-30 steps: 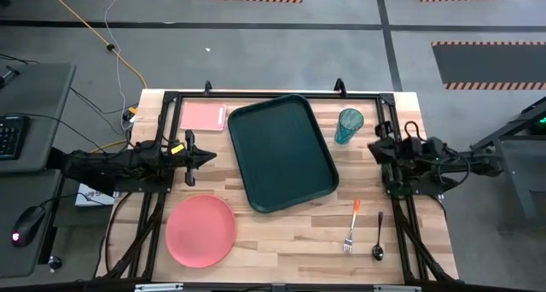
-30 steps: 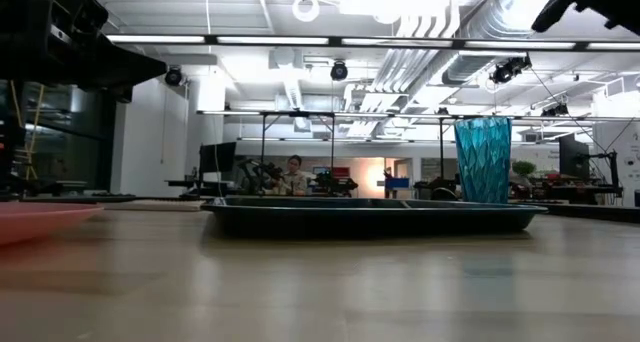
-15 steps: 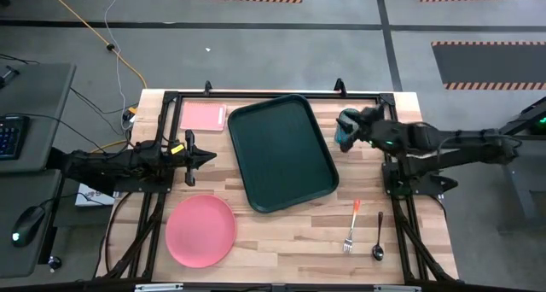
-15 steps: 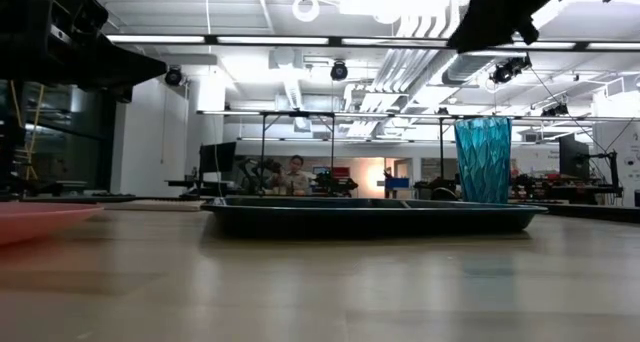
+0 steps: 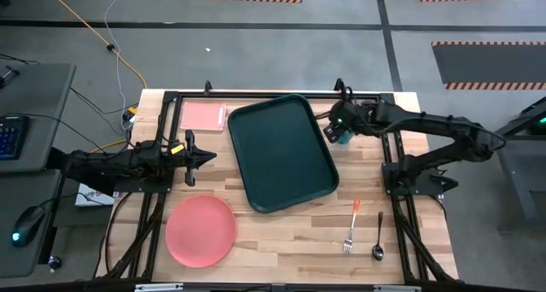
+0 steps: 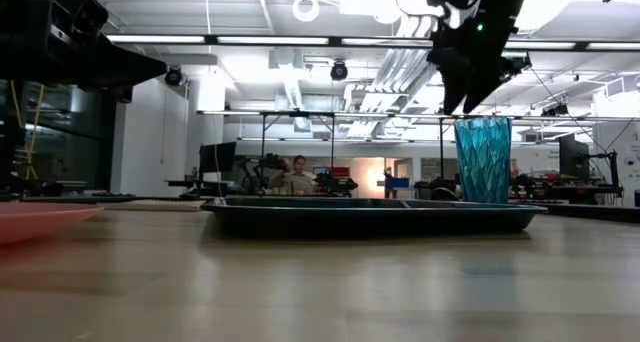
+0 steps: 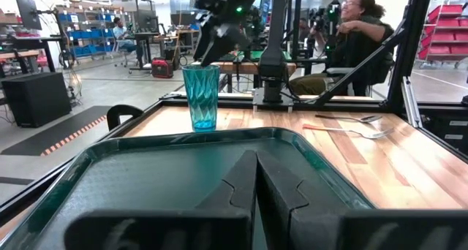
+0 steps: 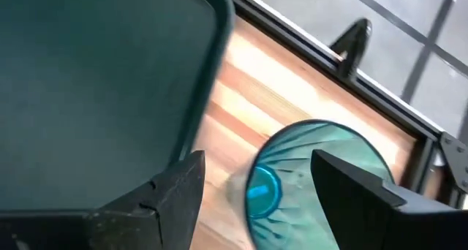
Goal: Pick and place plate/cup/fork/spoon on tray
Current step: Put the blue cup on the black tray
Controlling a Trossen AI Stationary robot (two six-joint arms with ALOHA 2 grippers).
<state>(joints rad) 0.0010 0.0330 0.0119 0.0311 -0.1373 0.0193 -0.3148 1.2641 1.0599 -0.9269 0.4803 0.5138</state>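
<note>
The teal cup (image 5: 345, 130) (image 6: 482, 160) stands upright on its base on the wood, just right of the dark green tray (image 5: 281, 151). My right gripper (image 5: 335, 128) (image 6: 467, 100) hovers open just above the cup's rim; in the right wrist view the cup (image 8: 307, 173) shows below and between the fingers. The pink plate (image 5: 200, 230) lies flat near the front left. The orange-handled fork (image 5: 352, 224) and the dark spoon (image 5: 379, 236) lie side by side at the front right. My left gripper (image 5: 205, 158) (image 7: 256, 162) waits shut left of the tray.
A flat pink rectangle (image 5: 203, 116) lies at the far left corner. Black frame rails (image 5: 392, 181) run along the table's left, right and far edges. Bare wood (image 5: 281, 241) lies between the plate and the fork. A person (image 7: 351, 31) sits beyond the table's right side.
My right gripper has swung from the table's right edge toward the far edge and the left, come down to just over the cup, and opened. The cup has stayed where it was.
</note>
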